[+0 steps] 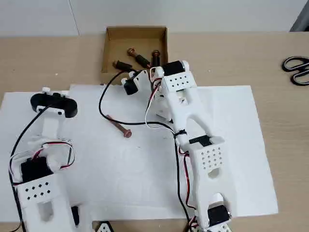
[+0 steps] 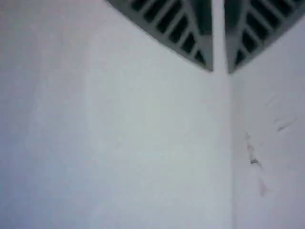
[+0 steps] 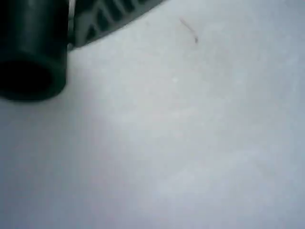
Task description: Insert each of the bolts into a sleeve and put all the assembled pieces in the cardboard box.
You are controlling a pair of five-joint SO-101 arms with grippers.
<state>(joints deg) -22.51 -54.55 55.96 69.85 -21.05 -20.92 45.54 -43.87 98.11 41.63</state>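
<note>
Loose bolt [image 1: 118,125]: lies flat on the white paper sheet [image 1: 231,145], between the two arms. Long axis runs diagonally, with the round head toward the arm bases and the right side and the shank tip toward the far left. Metal with a coppery-brown, rusty tone and a slim straight shank. A black cable [image 1: 104,104] loops past its far end.

Sleeve [image 3: 31,52]: black, smooth, cylindrical. Its open bore faces the right wrist camera, so the axis runs roughly toward the lens. It sits above the paper against a grey latticed finger [image 3: 105,16]. The right gripper [image 3: 71,28] appears clamped on it.

Right arm [image 1: 205,159]: white plastic with perforated panels. It stretches from the near table edge toward the cardboard box [image 1: 110,46], and its wrist is at the paper's far edge.

The cardboard box is shallow, brown and open-topped, and stands on the wooden table [image 1: 270,58] just beyond the paper. Assembled pieces [image 1: 140,59] lie inside: dark sleeves with coppery bolt heads showing, axes at differing angles. There seem to be three.

Left gripper [image 2: 220,70]: two grey ribbed fingers drawn together with a thin slit between them. It grasps nothing and sits low over the plain paper, on the left part of the sheet.

Scissors [image 1: 297,70]: at the right table edge, well apart from the work.
</note>
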